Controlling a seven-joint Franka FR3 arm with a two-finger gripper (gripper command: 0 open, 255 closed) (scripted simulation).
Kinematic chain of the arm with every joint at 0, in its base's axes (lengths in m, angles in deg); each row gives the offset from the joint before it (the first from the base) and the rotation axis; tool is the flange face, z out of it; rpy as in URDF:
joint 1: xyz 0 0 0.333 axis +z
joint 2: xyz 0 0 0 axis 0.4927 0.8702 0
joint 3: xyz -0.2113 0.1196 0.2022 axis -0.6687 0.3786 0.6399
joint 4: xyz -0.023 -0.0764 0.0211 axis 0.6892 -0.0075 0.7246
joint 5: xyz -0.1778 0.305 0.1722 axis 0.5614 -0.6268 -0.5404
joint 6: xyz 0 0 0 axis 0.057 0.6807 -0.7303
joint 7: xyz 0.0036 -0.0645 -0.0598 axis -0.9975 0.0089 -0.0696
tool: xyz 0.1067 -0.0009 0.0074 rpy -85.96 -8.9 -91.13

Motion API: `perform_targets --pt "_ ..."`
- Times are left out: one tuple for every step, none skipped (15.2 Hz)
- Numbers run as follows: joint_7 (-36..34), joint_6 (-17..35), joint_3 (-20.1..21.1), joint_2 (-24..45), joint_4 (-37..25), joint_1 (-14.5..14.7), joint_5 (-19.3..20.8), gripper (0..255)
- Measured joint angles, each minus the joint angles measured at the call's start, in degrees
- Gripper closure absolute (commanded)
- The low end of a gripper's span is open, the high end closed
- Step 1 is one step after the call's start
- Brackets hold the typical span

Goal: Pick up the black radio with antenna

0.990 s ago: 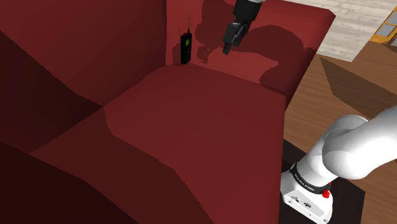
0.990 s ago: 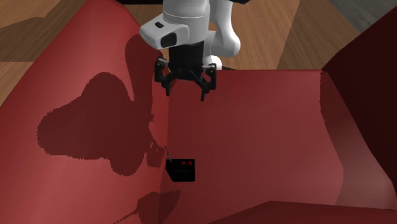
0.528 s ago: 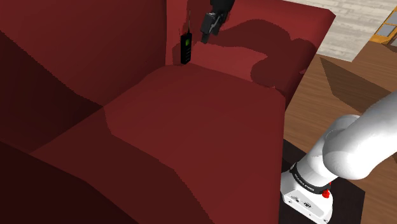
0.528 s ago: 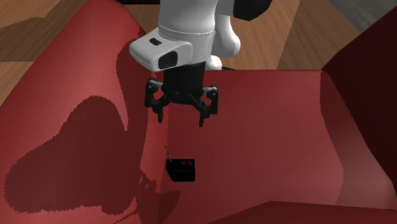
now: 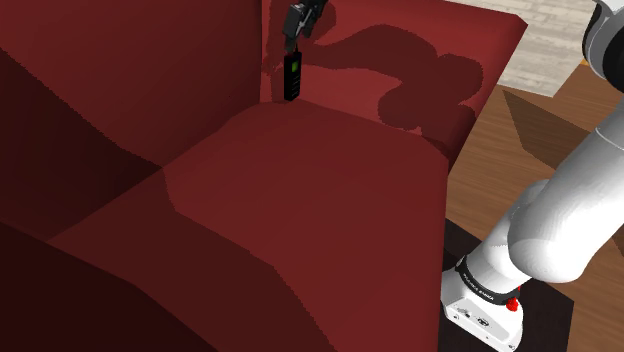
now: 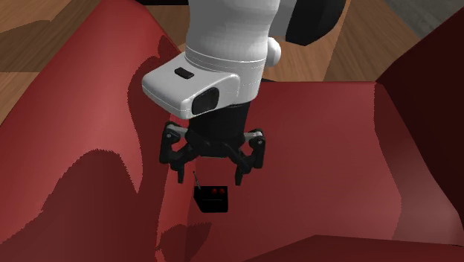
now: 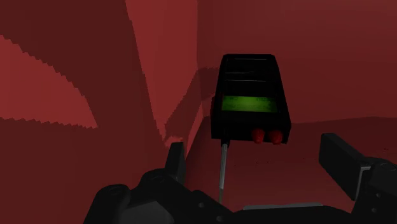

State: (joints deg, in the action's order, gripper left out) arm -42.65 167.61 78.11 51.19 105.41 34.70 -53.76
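The black radio (image 5: 291,78) stands upright on the red sofa seat, in the corner where two cushion walls meet. It has a green screen, two red knobs and a thin antenna (image 7: 222,172) that points up toward the hand. In the second exterior view the radio (image 6: 211,199) sits just below my gripper (image 6: 210,175). The gripper (image 5: 293,38) hangs right above the radio's top, open, its fingers apart on either side of the antenna line. In the wrist view the radio (image 7: 250,98) lies ahead of the gripper (image 7: 259,162), between the spread fingers and untouched.
The red sofa's upright cushions (image 5: 150,70) close in the corner on two sides of the radio. The broad seat (image 5: 310,190) stretches toward the stand (image 5: 485,300). Wooden floor (image 5: 540,130) lies beyond the sofa's edge at the shoulder view's right.
The gripper has travelled toward the shoulder view's upper left, from beside the radio to directly above it. Its fingers stayed open. The radio has not moved.
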Motion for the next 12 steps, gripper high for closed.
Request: perform_targets --pt "-0.02 0.54 0.04 0.17 0.23 0.05 0.12 0" --pt "-0.03 1.29 0.04 0.12 0.96 0.04 0.17 0" --pt "-0.10 1.91 0.05 0.07 1.60 0.05 0.22 0" --pt "-0.18 2.73 0.05 0.16 2.31 0.05 0.27 0" --pt "-0.21 3.54 0.02 -0.17 3.45 0.02 0.24 0" --pt "-0.34 4.74 0.01 -0.39 4.87 0.01 0.27 0" --pt "-0.34 5.14 -0.01 -0.37 5.26 -0.02 0.27 0" --pt "-0.35 5.38 -0.02 -0.40 5.51 -0.03 0.28 255" --pt "-0.34 5.50 -0.02 -0.46 5.63 -0.03 0.26 255" --pt "-0.33 5.56 -0.02 -0.48 5.69 -0.03 0.26 255" --pt "-0.33 5.60 -0.02 -0.51 5.71 -0.03 0.25 255" --pt "-0.33 5.62 -0.02 -0.54 5.75 -0.03 0.24 255"
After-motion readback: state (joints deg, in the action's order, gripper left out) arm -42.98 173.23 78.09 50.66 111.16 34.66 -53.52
